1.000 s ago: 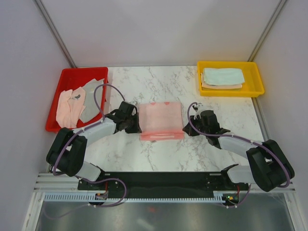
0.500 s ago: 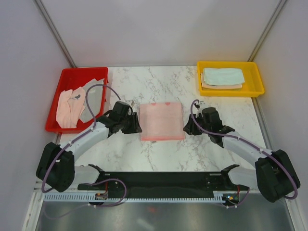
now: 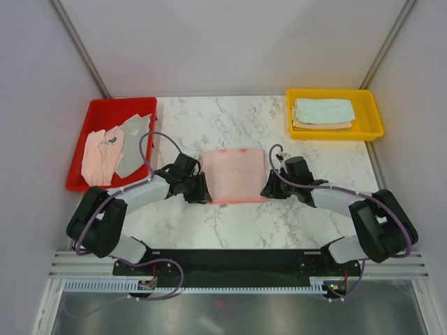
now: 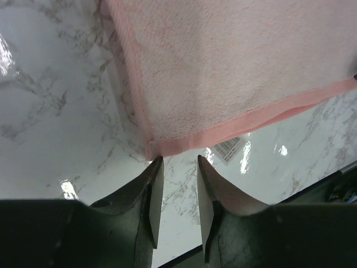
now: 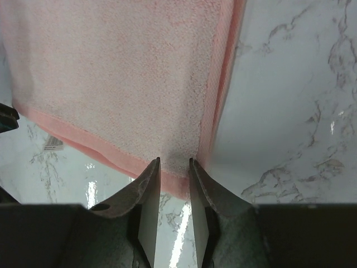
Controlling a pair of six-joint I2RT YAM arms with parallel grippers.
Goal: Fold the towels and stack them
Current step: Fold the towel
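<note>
A folded pink towel (image 3: pixel 236 176) lies flat at the table's centre. My left gripper (image 3: pixel 204 190) sits at its near left corner. In the left wrist view the gripper (image 4: pixel 178 162) is open and empty, with the towel (image 4: pixel 223 67) corner just ahead of the left fingertip (image 4: pixel 156 163). My right gripper (image 3: pixel 267 189) sits at the near right corner. In the right wrist view it (image 5: pixel 173 162) is open, its tips straddling the towel's (image 5: pixel 111 72) corner hem. A mint towel (image 3: pixel 323 110) lies on a peach towel (image 3: pixel 321 125) in the yellow tray.
A red tray (image 3: pixel 91 115) at the back left holds a crumpled pink towel (image 3: pixel 101 157) and a grey-green towel (image 3: pixel 129 146). The yellow tray (image 3: pixel 335 134) stands at the back right. A white label (image 4: pixel 230 148) sticks out under the pink towel's near edge.
Both grippers have slid nearer and inward, from the towel's sides to its near corners. The towel's near edge, doubled a second ago, now lies flat.
</note>
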